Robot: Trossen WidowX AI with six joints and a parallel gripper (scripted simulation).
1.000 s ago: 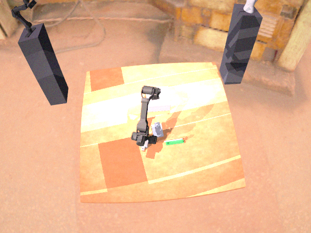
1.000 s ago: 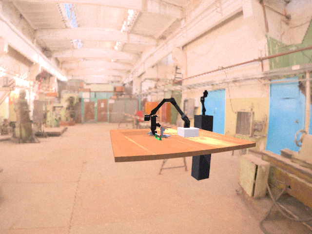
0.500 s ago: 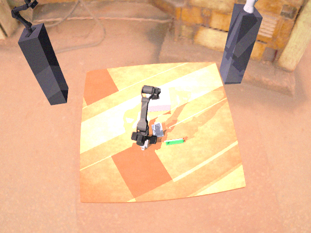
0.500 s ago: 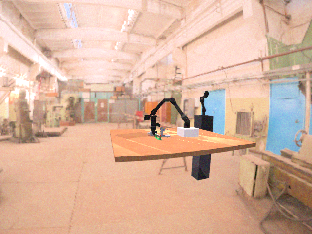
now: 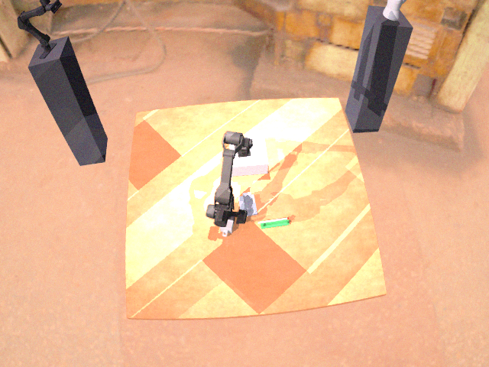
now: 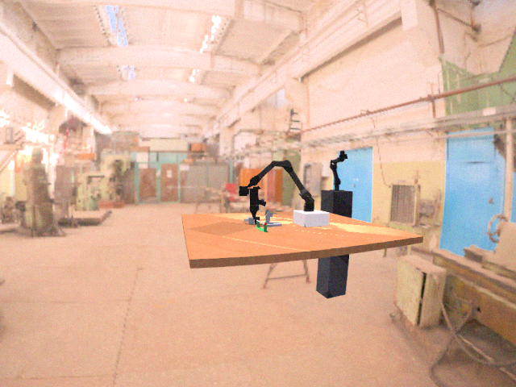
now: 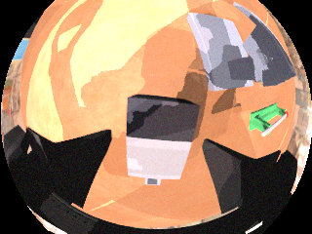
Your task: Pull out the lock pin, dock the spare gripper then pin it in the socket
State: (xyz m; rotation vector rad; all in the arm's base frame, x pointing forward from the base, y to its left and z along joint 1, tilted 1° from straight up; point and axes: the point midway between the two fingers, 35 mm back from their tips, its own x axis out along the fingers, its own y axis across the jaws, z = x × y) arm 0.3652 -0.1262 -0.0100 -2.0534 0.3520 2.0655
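My gripper (image 7: 158,136) (image 6: 255,219) is open and empty, above the spare gripper. The spare gripper (image 7: 158,158) (image 5: 226,228), a dark and light grey block with a small spigot on one end, shows between the spread fingers in the wrist view, apparently resting on the table. The grey mount (image 7: 214,44) (image 5: 247,203) stands beside it, toward the upper right in the wrist view, with an upright socket part. The white lock pin (image 7: 274,125) (image 5: 276,219) has a red end and lies along the green holder (image 7: 263,118) (image 5: 275,224) (image 6: 261,228). The socket hole cannot be made out.
The arm rises from a white block (image 5: 250,170) (image 6: 310,218) behind the mount. The mount and the green holder stand close to my gripper's side. Two dark pedestals (image 5: 66,99) (image 5: 377,79) stand beyond the table's far corners, each with something mounted on top.
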